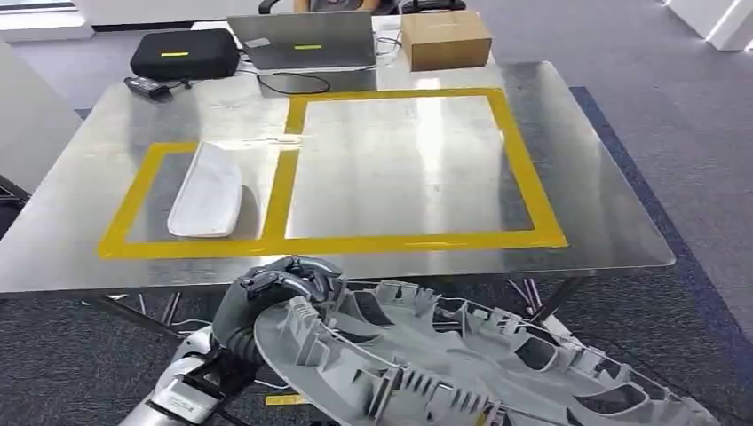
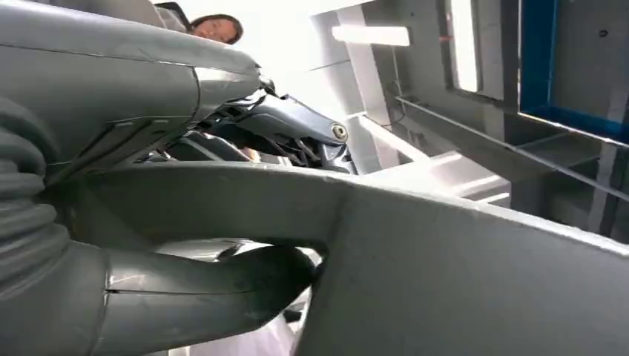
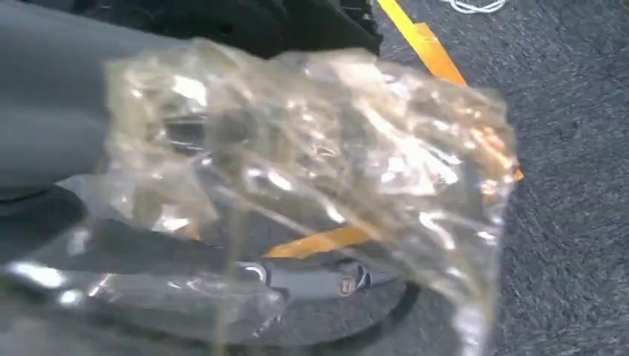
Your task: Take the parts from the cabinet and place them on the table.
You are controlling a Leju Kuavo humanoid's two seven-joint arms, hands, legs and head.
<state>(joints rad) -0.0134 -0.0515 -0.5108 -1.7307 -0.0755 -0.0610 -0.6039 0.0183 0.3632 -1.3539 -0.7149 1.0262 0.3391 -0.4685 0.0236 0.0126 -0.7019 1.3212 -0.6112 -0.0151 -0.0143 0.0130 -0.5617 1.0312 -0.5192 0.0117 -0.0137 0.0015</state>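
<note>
Roughly halfway, by my read: one white part (image 1: 206,191), smooth elongated shell shape, already lies flat on the table (image 1: 586,177) inside the smaller yellow-taped box (image 1: 133,191) at 9 o'clock of the tabletop. The bigger taped box (image 1: 533,177) next to it, toward 3 o'clock, has nothing in it. Left hand (image 1: 271,297) has its fingers curled and clamped on the rim of a large grey plastic part (image 1: 462,364), which sits at 6 o'clock in the head view, just short of the table's near edge, not yet over it. That part is a matte moulded trim piece: long, curved, ribbed, with lots of cutouts and clip tabs. Probably stiff but awkward to carry from one end. Right hand (image 3: 67,148) holds a crinkly clear plastic bag (image 3: 311,170) over dark carpet; can't tell its contents or the exact finger pose through the film. Table is brushed metal, glary. Remaining: set down the grey part and the bag.
</note>
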